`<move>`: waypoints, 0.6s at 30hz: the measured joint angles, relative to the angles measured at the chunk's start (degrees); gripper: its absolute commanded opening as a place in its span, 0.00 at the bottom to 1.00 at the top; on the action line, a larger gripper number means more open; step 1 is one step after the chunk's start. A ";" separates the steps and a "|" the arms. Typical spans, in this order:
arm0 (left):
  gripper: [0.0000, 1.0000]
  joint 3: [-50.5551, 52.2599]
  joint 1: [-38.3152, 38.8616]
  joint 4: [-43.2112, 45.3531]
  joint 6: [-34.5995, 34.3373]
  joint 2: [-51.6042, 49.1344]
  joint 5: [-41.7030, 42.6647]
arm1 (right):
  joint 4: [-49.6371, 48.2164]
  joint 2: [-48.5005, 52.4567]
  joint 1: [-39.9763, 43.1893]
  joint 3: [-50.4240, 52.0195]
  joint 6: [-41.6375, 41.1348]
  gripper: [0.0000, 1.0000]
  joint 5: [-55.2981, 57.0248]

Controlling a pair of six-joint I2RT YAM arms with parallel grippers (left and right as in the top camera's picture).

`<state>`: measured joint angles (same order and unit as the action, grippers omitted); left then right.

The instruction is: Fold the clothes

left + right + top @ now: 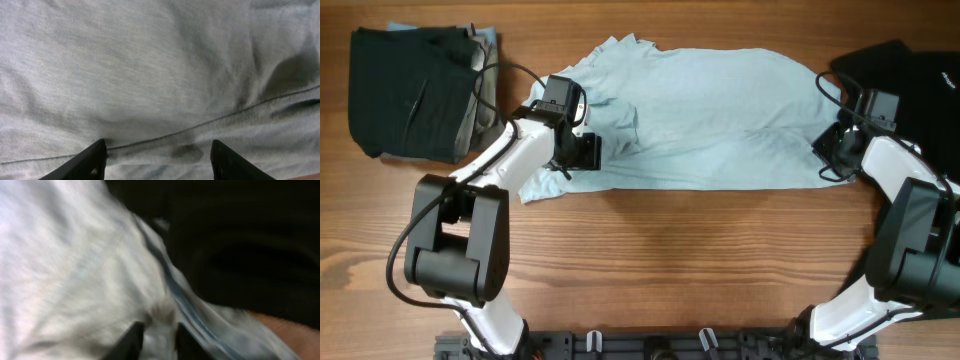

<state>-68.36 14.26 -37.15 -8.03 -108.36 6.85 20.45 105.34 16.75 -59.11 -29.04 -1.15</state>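
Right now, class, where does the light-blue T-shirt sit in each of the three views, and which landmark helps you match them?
Overhead: the light-blue T-shirt lies spread across the upper middle, between the two arms.
Left wrist: the shirt fills nearly the whole picture.
Right wrist: blurred, it fills the left half.
Landmark: the black T-shirt beside its right end, also upper right in the right wrist view; absent from the left wrist view.

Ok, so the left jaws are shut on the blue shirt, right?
No, the left jaws are open, not shut. The left wrist view shows the fingers wide apart over the blue shirt, with the cloth lying loose between them.
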 measured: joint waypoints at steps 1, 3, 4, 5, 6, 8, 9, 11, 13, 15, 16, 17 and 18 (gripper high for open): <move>0.66 0.00 0.00 0.02 0.00 0.00 0.02 | -0.96 0.00 0.00 0.00 -0.04 0.15 -0.39; 0.66 0.00 0.00 0.02 0.00 0.00 0.02 | -2.40 0.00 0.00 0.00 0.17 0.14 -1.16; 0.66 0.00 0.00 0.02 0.00 0.00 0.00 | -3.30 0.00 0.00 0.00 0.37 0.14 -1.64; 0.66 0.00 0.00 0.00 0.00 0.00 0.00 | -4.24 0.00 0.00 0.00 0.66 0.14 -2.03; 0.66 0.00 0.00 0.02 0.00 0.00 0.02 | -4.79 0.00 0.00 0.00 0.85 0.14 -2.27; 0.66 0.00 0.00 0.02 0.00 0.00 0.00 | -5.68 0.00 0.00 0.00 1.44 0.15 -2.78; 0.66 0.00 0.00 0.02 0.00 0.00 0.00 | -6.01 0.00 0.00 0.00 1.79 0.15 -2.93; 0.66 0.00 0.00 0.02 0.00 0.00 0.00 | -6.43 0.00 0.00 0.00 2.19 0.15 -3.15; 0.66 0.00 0.00 0.02 0.00 0.00 0.00 | -6.91 0.00 0.00 0.00 2.38 0.15 -3.15; 0.66 0.00 0.00 0.04 0.00 0.00 0.00 | -8.63 0.00 0.00 0.00 3.06 0.19 -3.10; 0.66 0.00 0.00 0.07 0.00 0.00 0.00 | -10.03 0.00 0.00 0.00 3.82 0.19 -3.10; 0.66 0.00 0.00 0.07 0.00 0.00 0.00 | -11.15 0.00 0.00 0.00 4.50 0.23 -3.08; 0.66 0.00 0.00 0.04 0.00 0.00 0.00 | -12.20 0.00 0.02 0.00 5.27 0.30 -2.93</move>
<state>-68.36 14.26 -37.10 -8.03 -108.36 6.85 8.25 105.34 16.78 -59.11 -23.77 -4.08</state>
